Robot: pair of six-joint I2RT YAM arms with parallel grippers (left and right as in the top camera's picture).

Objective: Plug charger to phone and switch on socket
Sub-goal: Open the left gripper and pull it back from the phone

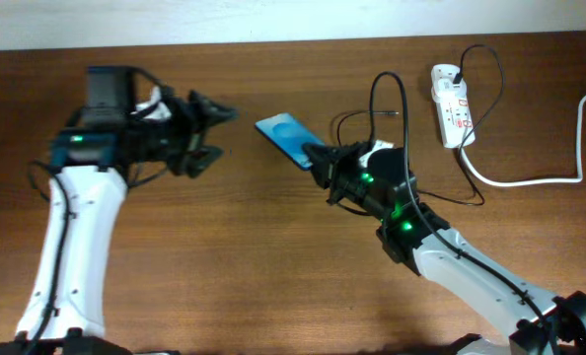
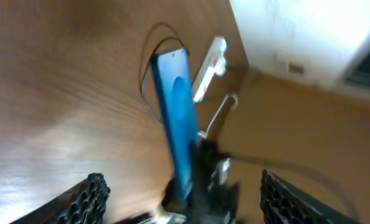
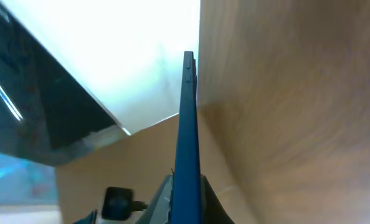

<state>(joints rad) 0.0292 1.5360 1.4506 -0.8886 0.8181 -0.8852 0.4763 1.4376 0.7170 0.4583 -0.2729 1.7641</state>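
My overhead camera looks straight down on the table (image 1: 273, 296). My left wrist camera faces past my left end effector (image 2: 184, 196) toward the phone (image 2: 175, 106) ahead of it; the right wrist camera sees that phone close, edge-on.
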